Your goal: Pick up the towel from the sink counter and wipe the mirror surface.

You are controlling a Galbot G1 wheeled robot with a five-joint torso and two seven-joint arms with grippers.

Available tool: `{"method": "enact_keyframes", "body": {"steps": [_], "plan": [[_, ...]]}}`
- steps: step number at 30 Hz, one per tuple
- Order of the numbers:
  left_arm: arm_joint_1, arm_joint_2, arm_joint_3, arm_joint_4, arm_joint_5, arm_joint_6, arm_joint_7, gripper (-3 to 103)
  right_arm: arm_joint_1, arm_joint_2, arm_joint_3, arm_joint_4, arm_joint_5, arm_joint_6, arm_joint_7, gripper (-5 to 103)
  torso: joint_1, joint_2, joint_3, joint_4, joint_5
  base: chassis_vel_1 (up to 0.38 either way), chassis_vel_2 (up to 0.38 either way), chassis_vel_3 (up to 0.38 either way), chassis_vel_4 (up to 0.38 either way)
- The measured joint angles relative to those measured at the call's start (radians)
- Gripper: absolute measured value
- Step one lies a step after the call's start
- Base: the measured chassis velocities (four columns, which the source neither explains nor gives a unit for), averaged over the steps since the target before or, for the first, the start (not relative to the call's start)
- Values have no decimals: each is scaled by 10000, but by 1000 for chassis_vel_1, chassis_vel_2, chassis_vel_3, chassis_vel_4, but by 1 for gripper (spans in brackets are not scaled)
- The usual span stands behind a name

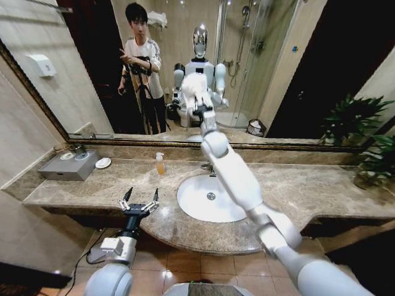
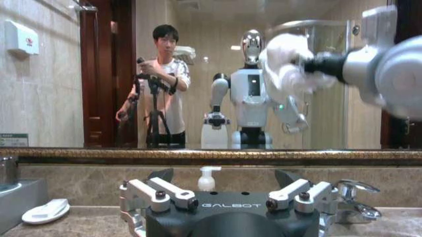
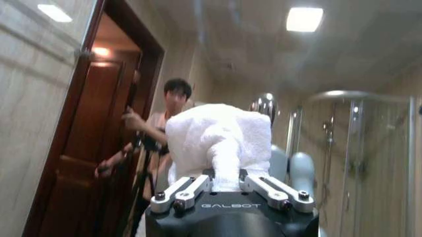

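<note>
My right arm reaches from the lower right up to the mirror (image 1: 290, 68). Its gripper (image 1: 200, 108) is shut on a bunched white towel (image 1: 193, 86), which is pressed against the glass above the basin. In the right wrist view the towel (image 3: 221, 140) bulges out of the shut gripper (image 3: 224, 183). The left wrist view shows the towel (image 2: 285, 64) high against the mirror (image 2: 79, 98). My left gripper (image 1: 139, 200) hangs open over the front edge of the sink counter (image 1: 308, 191), holding nothing, with its fingers (image 2: 155, 190) spread wide.
An oval white basin (image 1: 194, 206) and chrome faucet (image 1: 208, 166) sit mid-counter. A soap bottle (image 1: 160, 163), a white dish (image 1: 103, 163) and a grey tray (image 1: 68, 165) stand at the left. A plant (image 1: 370, 145) fills the right end.
</note>
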Motion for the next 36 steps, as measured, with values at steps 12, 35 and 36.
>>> {"method": "enact_keyframes", "body": {"steps": [12,35,36], "plan": [[0,0,0,0,0,0,0,100,677,-86,100,35,141,-116,77,13,1,0,0,1,0,0,0,0,0],[0,0,0,0,0,0,0,100,-855,-652,200,938,251,-188,121,13,0,0,0,0,2,0,0,0,0],[0,1,0,0,0,0,1,100,-1122,-773,282,1162,318,-192,125,13,0,0,0,-2,2,0,0,0,0]]}}
